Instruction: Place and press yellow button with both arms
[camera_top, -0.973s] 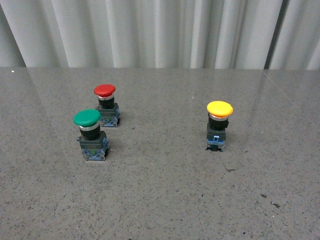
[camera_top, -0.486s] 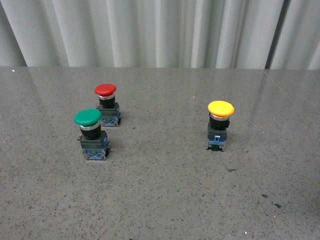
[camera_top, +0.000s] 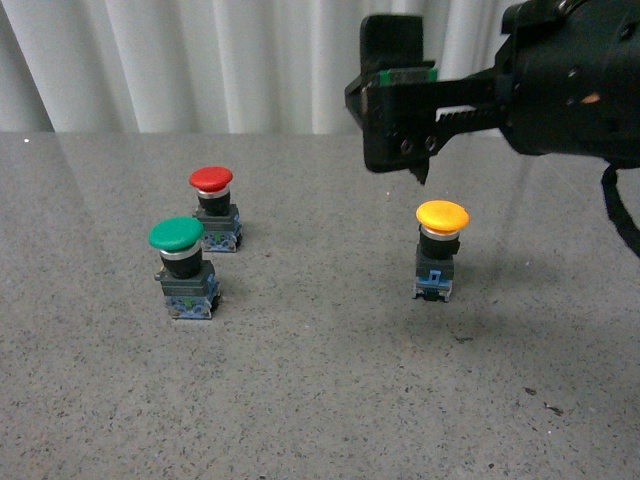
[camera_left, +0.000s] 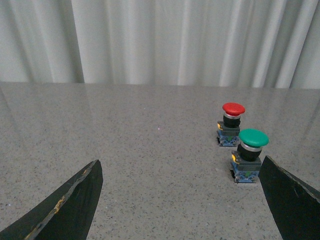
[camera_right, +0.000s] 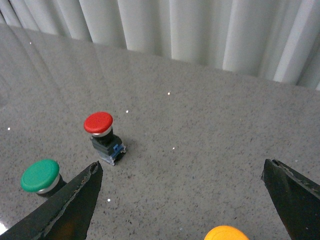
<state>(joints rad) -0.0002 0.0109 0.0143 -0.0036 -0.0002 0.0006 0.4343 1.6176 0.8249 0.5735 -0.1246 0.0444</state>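
Front camera looks slightly down across the table (camera_top: 320, 420) toward the curtain (camera_top: 200, 60). Wrist cameras face likewise (right one steeper). All share the red button (camera_top: 211, 181) and green button (camera_top: 176, 235); front and right wrist also share the yellow button (camera_top: 442, 216).

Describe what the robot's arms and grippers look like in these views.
The right arm is bulky matte black, with a small orange mark and a black cable looping below it. The right gripper is a blocky black unit with a toothed rack and a green strip. The left gripper shows only black wedge-shaped fingers, scuffed yellowish along an edge.
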